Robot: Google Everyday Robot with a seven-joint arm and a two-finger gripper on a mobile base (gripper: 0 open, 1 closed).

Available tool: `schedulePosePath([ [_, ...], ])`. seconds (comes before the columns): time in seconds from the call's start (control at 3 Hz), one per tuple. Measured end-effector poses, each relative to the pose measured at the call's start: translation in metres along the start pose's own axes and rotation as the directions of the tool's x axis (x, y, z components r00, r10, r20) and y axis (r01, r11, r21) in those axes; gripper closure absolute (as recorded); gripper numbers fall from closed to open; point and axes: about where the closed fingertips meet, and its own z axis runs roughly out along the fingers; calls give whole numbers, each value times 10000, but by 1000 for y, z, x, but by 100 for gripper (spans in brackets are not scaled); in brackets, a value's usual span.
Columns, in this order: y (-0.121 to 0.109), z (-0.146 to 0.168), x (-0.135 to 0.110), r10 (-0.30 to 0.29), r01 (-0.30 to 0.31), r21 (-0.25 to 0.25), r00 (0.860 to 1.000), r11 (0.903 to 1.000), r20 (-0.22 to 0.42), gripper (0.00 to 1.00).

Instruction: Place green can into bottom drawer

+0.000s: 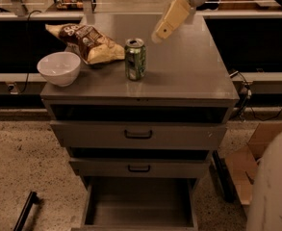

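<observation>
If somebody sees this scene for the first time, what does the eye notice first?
The green can stands upright near the middle of the cabinet top, with the pale end effector hanging above it, toward the picture's right, not touching. Below, the bottom drawer is pulled open.

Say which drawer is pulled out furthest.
Bottom drawer: its floor shows; the two above show only fronts. Claw hovers over the cabinet top, near the green can.

The jaws are hovering over the bare right half of the desk [198,76]. A bowl [59,68] and chip bag [87,43] are crowding the left of the green can [135,59]; the bottom drawer [139,202] is standing open.
</observation>
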Motion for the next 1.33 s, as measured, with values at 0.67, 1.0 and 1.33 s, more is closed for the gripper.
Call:
schedulePosePath([
  [0.67, -11, 40, -2, 1774, -1842, 126, 9611, 9828, 2116, 0],
  [1.0, -6, 62, -3, 1825, -1968, 258, 9446, 9801, 2729, 0],
  [1.33, -5, 83, 0, 1775, -1948, 284, 9370, 9804, 3008, 0],
])
